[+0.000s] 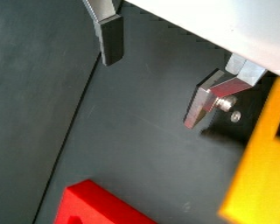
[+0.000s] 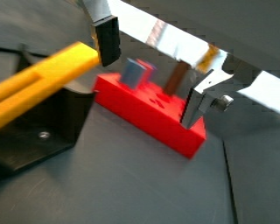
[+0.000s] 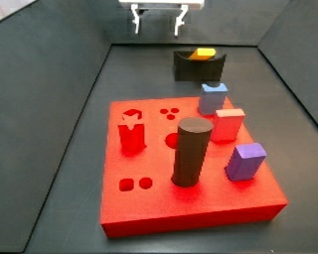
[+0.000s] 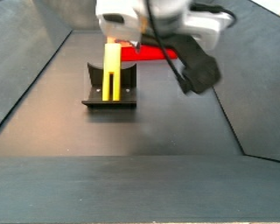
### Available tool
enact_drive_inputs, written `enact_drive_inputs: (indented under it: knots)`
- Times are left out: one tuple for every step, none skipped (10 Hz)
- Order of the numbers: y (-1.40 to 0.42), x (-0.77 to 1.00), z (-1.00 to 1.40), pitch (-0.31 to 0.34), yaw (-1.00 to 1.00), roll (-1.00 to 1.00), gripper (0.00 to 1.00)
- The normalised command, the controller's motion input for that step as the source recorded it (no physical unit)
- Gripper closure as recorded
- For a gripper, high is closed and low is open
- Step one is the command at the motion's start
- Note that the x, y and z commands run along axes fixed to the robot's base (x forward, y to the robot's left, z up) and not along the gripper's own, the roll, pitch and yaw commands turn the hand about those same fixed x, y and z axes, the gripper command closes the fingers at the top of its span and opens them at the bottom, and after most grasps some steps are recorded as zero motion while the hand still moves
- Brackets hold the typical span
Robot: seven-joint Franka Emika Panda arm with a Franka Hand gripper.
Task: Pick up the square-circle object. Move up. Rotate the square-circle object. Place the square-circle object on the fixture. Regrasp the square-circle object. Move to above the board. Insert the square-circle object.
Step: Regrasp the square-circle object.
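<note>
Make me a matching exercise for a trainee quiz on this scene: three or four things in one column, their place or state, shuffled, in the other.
Things:
1. square-circle object
2. gripper
3. dark cylinder peg
4. purple block

Places or states:
A. open, holding nothing, raised beyond the fixture in a side view
B. stands upright near the middle of the board
C. lies on the fixture
D. sits at the board's edge

Pairs: 1-C, 2-A, 3-B, 4-D
</note>
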Motion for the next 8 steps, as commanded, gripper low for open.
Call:
enact_drive_inputs:
  knots:
    - [-1.00, -0.11, -0.10, -0.110, -1.00, 0.85, 0.00]
    - [-0.89, -0.11, -0.05, -0.140, -1.00, 0.85, 0.00]
    - [-0.75, -0.09, -0.03, -0.160, -1.00, 0.85, 0.00]
    - [-0.48, -0.07, -0.01, -0.199, -1.00, 0.85, 0.00]
    - [-0.19, -0.05, -0.01, -0.230, -1.00, 0.84, 0.00]
    - [-0.05, -0.04, 0.01, -0.253, -1.00, 0.84, 0.00]
    - [-0.04, -0.03, 0.01, -0.267, -1.00, 0.83, 0.00]
    - [-0.04, -0.03, 0.00, -0.296, -1.00, 0.83, 0.00]
